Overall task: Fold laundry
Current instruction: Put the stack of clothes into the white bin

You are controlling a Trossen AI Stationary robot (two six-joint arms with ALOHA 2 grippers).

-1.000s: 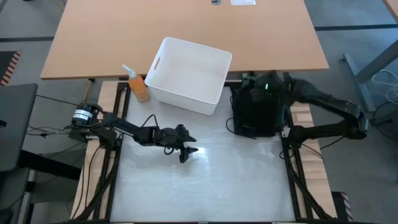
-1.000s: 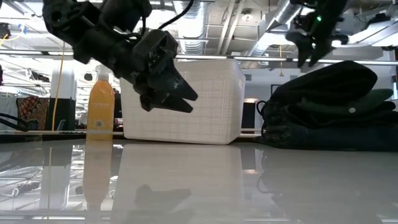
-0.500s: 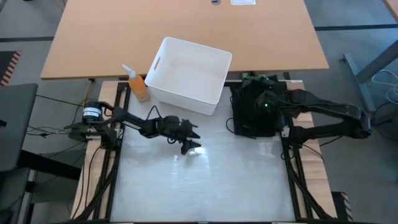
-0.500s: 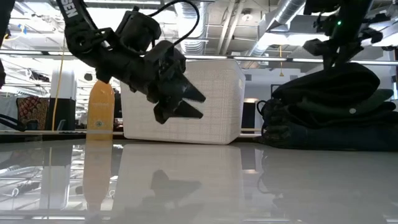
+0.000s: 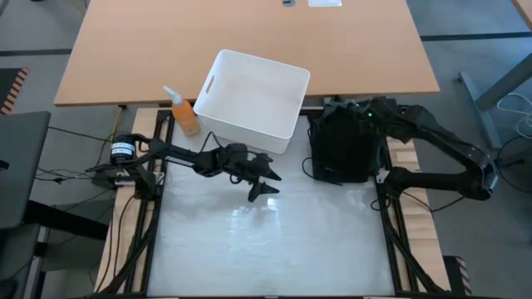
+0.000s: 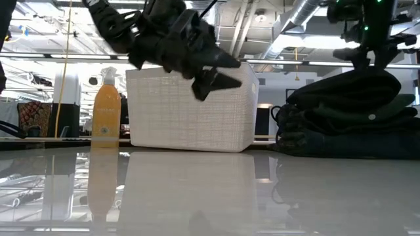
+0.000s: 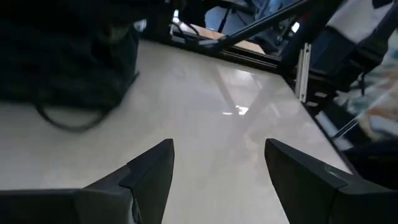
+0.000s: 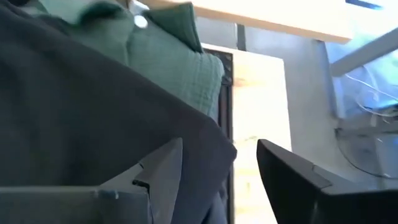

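Note:
The laundry (image 5: 337,154) is a pile of dark garments at the table's far right, resting on the white tabletop; it also shows in the low view (image 6: 341,124) and left wrist view (image 7: 62,50). My right gripper (image 5: 361,111) hangs open just over the pile's top (image 6: 366,59). Its wrist view shows a dark garment (image 8: 74,112) lying over a green buttoned shirt (image 8: 161,56) below the spread fingers (image 8: 217,168). My left gripper (image 5: 271,181) hovers open above the table's middle (image 6: 235,72), pointing toward the pile, with nothing between its fingers (image 7: 217,168). My right gripper comes at the pile's top from above, slanting down. I cannot tell whether its fingertips touch the dark garment.
A white plastic bin (image 5: 283,137) stands at the far middle, with an orange spray bottle (image 5: 184,115) to its left. A wooden table (image 5: 249,33) lies beyond. The white tabletop (image 5: 274,241) stretches bare toward the near edge.
My left gripper has risen and moved toward the table's right and far side, nearer the pile, tipping up toward level. My right gripper has shifted above the pile toward the table's right and tipped further downward. The pile has kept its place.

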